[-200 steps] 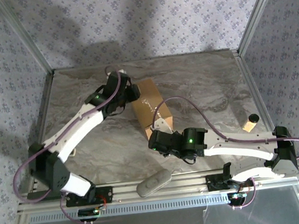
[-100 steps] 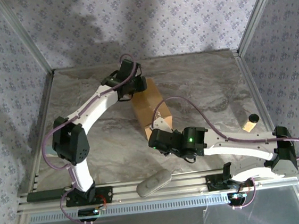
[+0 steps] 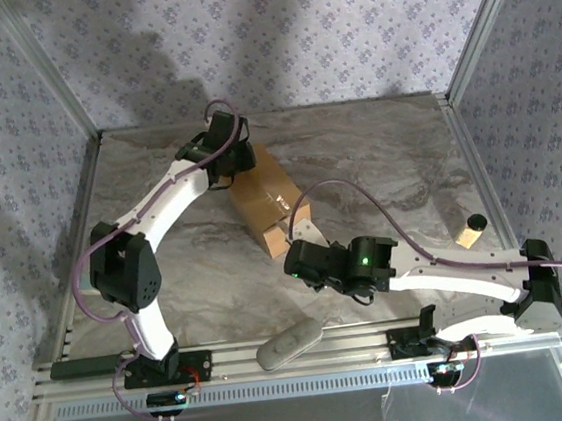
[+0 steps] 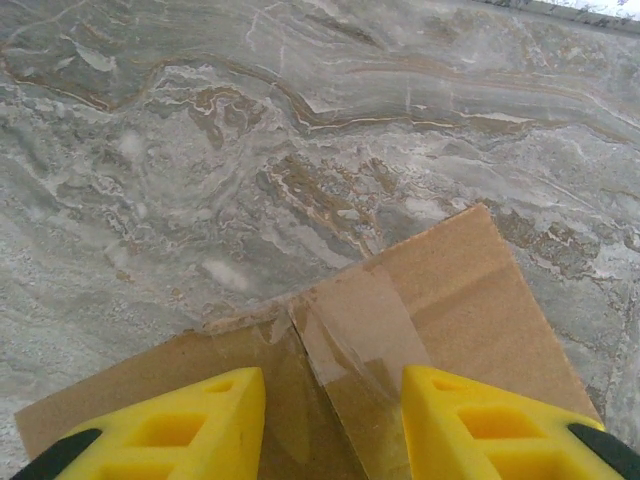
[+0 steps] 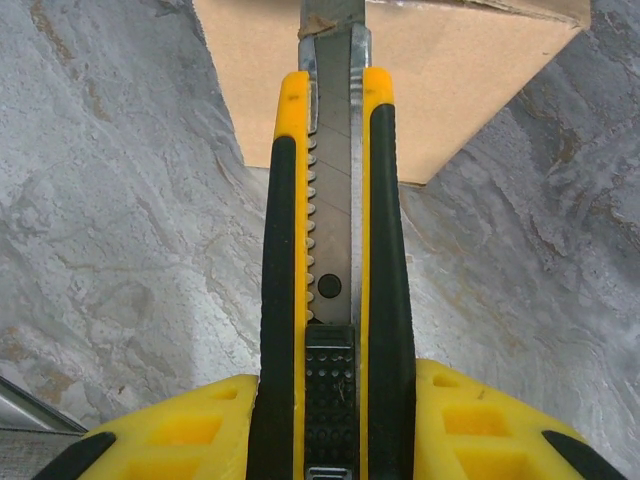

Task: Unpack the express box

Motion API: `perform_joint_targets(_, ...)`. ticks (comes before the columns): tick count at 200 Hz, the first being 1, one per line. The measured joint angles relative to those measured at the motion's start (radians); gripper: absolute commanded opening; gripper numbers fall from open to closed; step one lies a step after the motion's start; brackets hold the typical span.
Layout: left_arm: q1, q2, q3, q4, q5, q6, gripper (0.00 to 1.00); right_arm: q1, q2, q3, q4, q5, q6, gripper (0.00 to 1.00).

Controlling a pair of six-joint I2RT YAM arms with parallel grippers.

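Note:
The express box (image 3: pixel 260 198), a plain brown carton, lies flat in the middle of the marble table. A clear tape seam (image 4: pixel 360 320) runs along its top (image 4: pixel 470 290). My left gripper (image 3: pixel 238 165) hovers over the box's far end. In the left wrist view its yellow fingers (image 4: pixel 200 420) stand apart on either side of the seam, open (image 4: pixel 333 405), with nothing between them. My right gripper (image 3: pixel 298 252) is at the box's near end, shut (image 5: pixel 335 400) on a yellow-and-black utility knife (image 5: pixel 335 250). The knife's blade tip reaches the edge of the box (image 5: pixel 460 80).
A grey oblong object (image 3: pixel 290 342) lies by the near rail between the arm bases. A small wooden cylinder with a black cap (image 3: pixel 470 230) stands at the right. Metal posts and patterned walls enclose the table (image 3: pixel 385 149).
The left arm has swung round and its gripper now sits at the box's far-left end. The box has shifted and turned a little to the left. The right gripper kept its hold on the knife.

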Motion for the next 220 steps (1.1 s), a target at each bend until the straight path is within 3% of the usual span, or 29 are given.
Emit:
perform_joint_targets(44, 0.0, -0.05, -0.032, -0.003, -0.007, -0.011, 0.42, 0.0, -0.034, 0.0, -0.035, 0.004, 0.003, 0.0)
perform_joint_targets(94, 0.0, -0.168, -0.059, 0.054, 0.077, -0.038, 0.47, 0.0, -0.121, 0.0, -0.041, 0.019, 0.005, 0.0)
perform_joint_targets(151, 0.002, -0.41, -0.232, 0.169, 0.224, -0.086, 0.67, -0.085, -0.157, 0.0, 0.011, 0.028, -0.024, 0.0)
perform_joint_targets(185, 0.014, -0.519, -0.358, 0.225, 0.351, -0.124, 0.71, -0.214, -0.148, 0.0, 0.105, -0.017, -0.077, 0.0)
perform_joint_targets(220, 0.018, -0.529, -0.42, 0.347, 0.519, -0.202, 0.73, -0.264, -0.1, 0.038, 0.205, -0.086, -0.148, 0.0)
